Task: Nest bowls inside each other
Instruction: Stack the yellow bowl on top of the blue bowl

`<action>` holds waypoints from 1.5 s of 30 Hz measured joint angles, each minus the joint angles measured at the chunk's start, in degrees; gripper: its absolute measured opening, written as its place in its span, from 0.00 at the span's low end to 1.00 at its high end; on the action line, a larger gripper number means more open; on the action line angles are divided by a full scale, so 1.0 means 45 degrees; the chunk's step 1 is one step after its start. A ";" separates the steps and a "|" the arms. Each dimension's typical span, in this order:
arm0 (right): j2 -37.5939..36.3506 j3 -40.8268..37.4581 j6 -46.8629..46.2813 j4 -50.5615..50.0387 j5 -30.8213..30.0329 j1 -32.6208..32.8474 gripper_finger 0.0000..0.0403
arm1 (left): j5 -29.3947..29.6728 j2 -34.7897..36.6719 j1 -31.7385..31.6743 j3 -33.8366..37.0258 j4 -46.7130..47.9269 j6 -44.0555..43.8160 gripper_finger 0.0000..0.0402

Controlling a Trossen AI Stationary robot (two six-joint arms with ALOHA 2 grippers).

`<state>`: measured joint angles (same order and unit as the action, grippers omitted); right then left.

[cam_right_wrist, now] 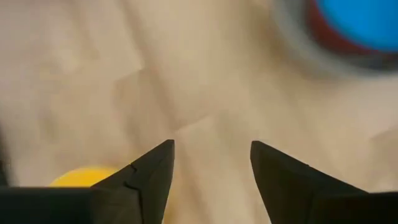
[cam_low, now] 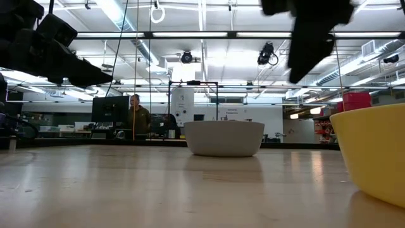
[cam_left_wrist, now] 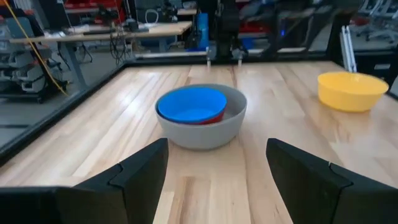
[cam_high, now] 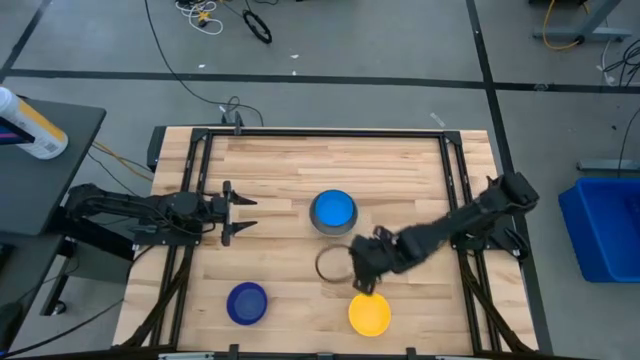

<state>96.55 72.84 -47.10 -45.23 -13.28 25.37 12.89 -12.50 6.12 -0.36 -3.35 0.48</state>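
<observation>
A grey bowl [cam_high: 333, 222] stands on its base at the table's middle, with a red bowl [cam_left_wrist: 210, 117] and a light blue bowl [cam_left_wrist: 191, 104] nested inside it. On the table near its front edge sit a yellow bowl [cam_high: 369, 314] and, to its left, a dark blue bowl [cam_high: 247, 303]. My right gripper [cam_high: 361, 284] hangs open above the table between the grey stack and the yellow bowl [cam_right_wrist: 81, 177], pointing steeply down, with nothing between its fingers. At the table's left side my left gripper [cam_high: 245, 215] is open and level, facing the grey bowl [cam_left_wrist: 202, 134].
Black frame rails [cam_high: 200, 180] run along the table's left, right and far sides. Bare wood lies between the dark blue bowl and the stack. A blue bin [cam_high: 605, 225] stands off the table at the right. A person [cam_low: 137, 117] stands far behind the table.
</observation>
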 joint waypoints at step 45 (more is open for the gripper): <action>0.2021 -0.0010 -0.4767 -0.0325 0.1345 0.3205 0.50 | 0.0004 -0.0057 0.0002 0.0000 -0.0055 -0.0240 0.69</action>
<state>105.65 72.79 -68.55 -46.69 -7.22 39.79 12.91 -12.75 6.13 -0.36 -3.60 -0.60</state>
